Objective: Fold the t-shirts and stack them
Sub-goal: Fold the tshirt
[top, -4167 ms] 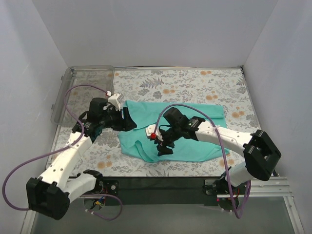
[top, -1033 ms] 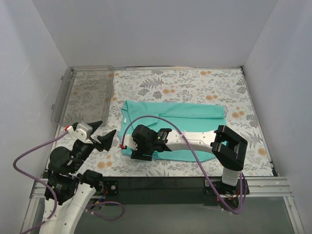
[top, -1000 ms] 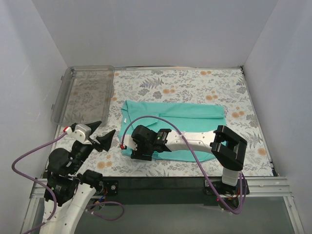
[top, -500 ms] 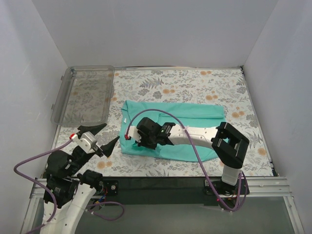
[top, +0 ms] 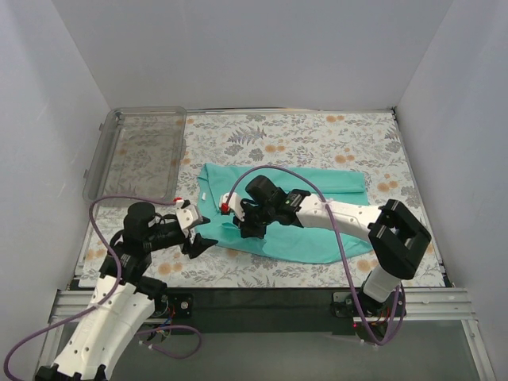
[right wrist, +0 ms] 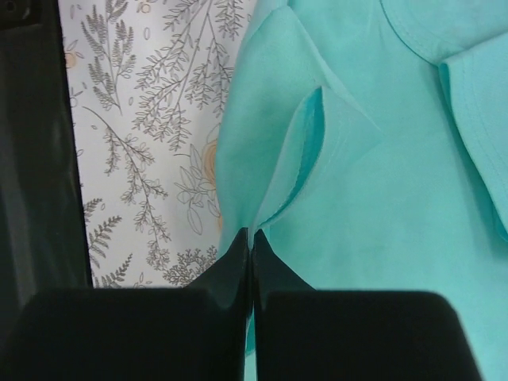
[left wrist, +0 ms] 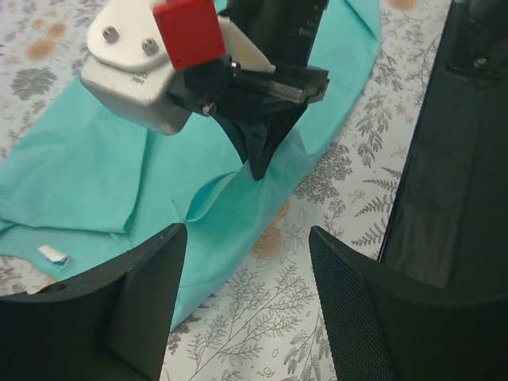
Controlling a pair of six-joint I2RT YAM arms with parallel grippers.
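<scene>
A teal t-shirt (top: 317,208) lies partly folded across the middle of the flowered table. My right gripper (top: 247,231) is shut on a raised fold of the t-shirt near its front left edge. The right wrist view shows the fingertips (right wrist: 252,238) pinching that fold of the t-shirt (right wrist: 381,159). My left gripper (top: 200,230) stands open just left of the shirt's front left corner, with nothing between its fingers. In the left wrist view, the left gripper (left wrist: 246,309) hovers over the table and the t-shirt (left wrist: 87,167), with the right gripper (left wrist: 258,167) ahead of it.
A clear plastic bin (top: 135,151) stands at the back left corner. White walls close in the table on three sides. The black front edge (top: 262,295) runs between the arm bases.
My right gripper has shut on the shirt's front left edge. The left arm has swung forward to the shirt's left corner, still open.
</scene>
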